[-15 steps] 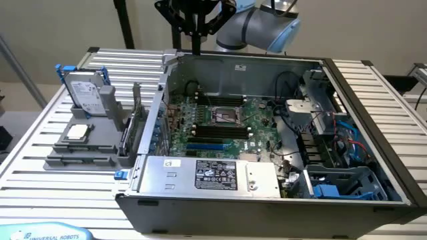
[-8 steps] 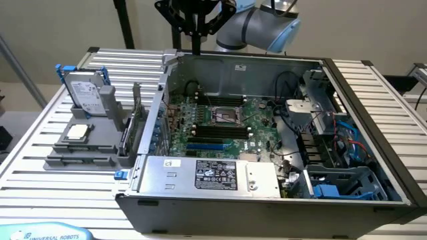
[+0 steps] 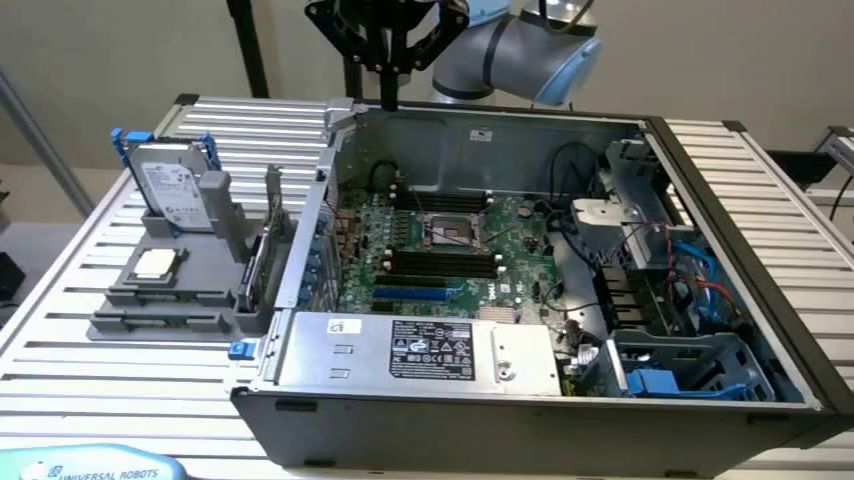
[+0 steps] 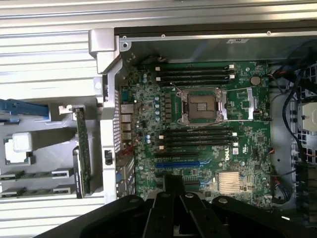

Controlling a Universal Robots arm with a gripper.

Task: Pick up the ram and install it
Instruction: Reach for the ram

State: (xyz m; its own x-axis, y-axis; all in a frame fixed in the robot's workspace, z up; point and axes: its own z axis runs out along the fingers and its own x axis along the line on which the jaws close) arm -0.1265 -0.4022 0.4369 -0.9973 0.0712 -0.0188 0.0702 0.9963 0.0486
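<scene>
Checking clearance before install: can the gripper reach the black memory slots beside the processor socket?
Probably yes: the case lies open, the memory slots look empty, nothing bulky covers them, and the gripper hangs above its rim.

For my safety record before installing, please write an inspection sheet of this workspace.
surface: slatted metal table
job's things: open computer case; black memory slots look empty; ram not told apart with certainty
clutter: gray holder carrying hard drive, processor chip, expansion card
grippers: claw shut, holding nothing, above the case
cables: blue and red wires inside the case
surroundings: plain wall; gray metal pole, black stand, light-blue Universal Robots pendant
</scene>
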